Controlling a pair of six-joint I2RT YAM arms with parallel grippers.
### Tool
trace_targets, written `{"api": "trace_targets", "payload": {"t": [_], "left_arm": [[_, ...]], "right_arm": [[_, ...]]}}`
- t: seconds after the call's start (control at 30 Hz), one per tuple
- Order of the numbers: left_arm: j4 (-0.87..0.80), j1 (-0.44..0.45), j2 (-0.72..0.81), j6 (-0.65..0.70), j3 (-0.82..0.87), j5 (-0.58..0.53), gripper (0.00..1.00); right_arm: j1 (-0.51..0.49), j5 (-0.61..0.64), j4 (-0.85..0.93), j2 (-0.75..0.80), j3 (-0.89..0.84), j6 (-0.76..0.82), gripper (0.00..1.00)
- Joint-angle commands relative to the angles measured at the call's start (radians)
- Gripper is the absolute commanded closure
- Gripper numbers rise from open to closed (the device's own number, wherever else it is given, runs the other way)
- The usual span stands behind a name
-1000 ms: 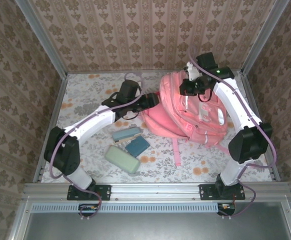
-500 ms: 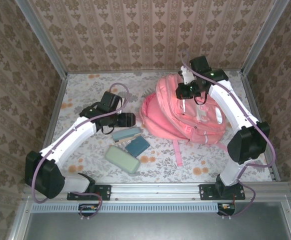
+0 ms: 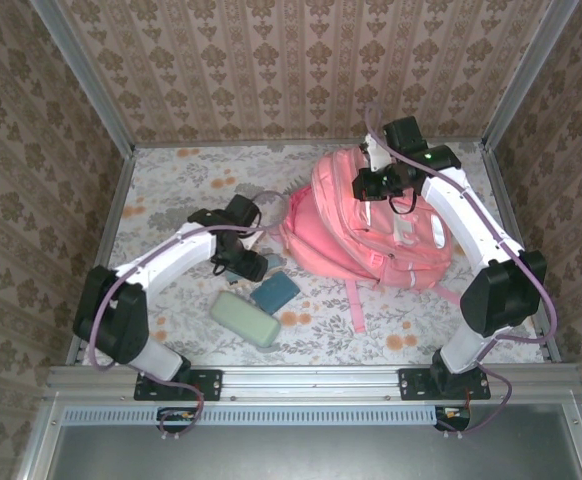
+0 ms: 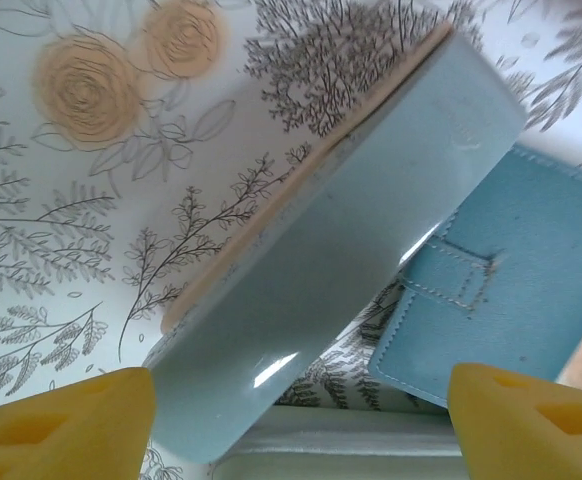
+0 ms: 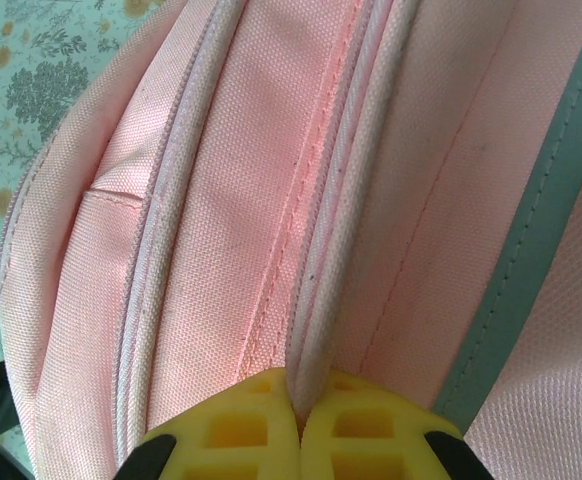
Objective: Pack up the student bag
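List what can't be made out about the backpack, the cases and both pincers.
- Pink backpack opening: in the top view the right arm covers its top, and the right wrist view is too close to tell.
- Right pincer: its shut fingertips hide whether a zip pull sits between them.
- Light blue case: in the top view the left pincer covers most of it.
- Blue wallet: cut off by the left wrist view's right edge.

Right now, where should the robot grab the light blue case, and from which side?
Probably from straight above, pinching across its narrow width near the end by the left gripper. The pale blue case lies flat and long, and there tablecloth shows along both long sides; farther along, the blue wallet crowds one side. The open fingers straddle that end.
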State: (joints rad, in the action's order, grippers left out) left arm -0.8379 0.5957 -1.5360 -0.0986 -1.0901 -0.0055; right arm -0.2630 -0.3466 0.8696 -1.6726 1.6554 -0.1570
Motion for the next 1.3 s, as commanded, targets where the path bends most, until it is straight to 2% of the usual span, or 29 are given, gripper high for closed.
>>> {"api": "trace_targets", "payload": {"t": [0.0, 0.2, 0.4, 0.63, 0.8, 0.83, 0.9, 0.97, 1.03, 1.27], "left_arm": [[-0.006, 0.026, -0.055, 0.07, -0.035, -0.076, 0.22], [0.018, 0.039, -0.138, 0.1, -0.057, -0.139, 0.25], [0.039, 0.059, -0.153, 0.131, -0.058, -0.211, 0.26], [0.027, 0.062, -0.086, 0.126, -0.067, -0.181, 0.26], [0.033, 0.049, -0.097, 0.106, -0.06, -0.184, 0.26], [0.037, 0.047, -0.103, 0.104, -0.056, -0.189, 0.28], [0.038, 0.042, -0.115, 0.099, -0.057, -0.191, 0.44], [0.034, 0.048, -0.117, 0.089, -0.066, -0.184, 0.47], [0.04, 0.066, -0.11, 0.078, -0.063, -0.172, 0.6], [0.061, 0.092, -0.146, 0.044, -0.032, -0.145, 0.7]], "right_arm": [[0.005, -0.059, -0.086, 0.053, 0.0, 0.011, 1.0], [0.009, -0.074, -0.098, 0.054, -0.017, -0.002, 1.0], [0.01, -0.084, -0.109, 0.054, -0.032, -0.014, 1.0], [0.011, -0.093, -0.121, 0.055, -0.048, -0.025, 1.0], [0.011, -0.1, -0.127, 0.057, -0.054, -0.033, 1.0], [0.011, -0.1, -0.127, 0.058, -0.054, -0.033, 1.0], [0.011, -0.099, -0.125, 0.061, -0.055, -0.033, 1.0], [0.011, -0.094, -0.122, 0.063, -0.061, -0.033, 1.0], [0.011, -0.093, -0.121, 0.067, -0.066, -0.029, 1.0], [0.013, -0.091, -0.125, 0.072, -0.074, -0.033, 1.0]]}}
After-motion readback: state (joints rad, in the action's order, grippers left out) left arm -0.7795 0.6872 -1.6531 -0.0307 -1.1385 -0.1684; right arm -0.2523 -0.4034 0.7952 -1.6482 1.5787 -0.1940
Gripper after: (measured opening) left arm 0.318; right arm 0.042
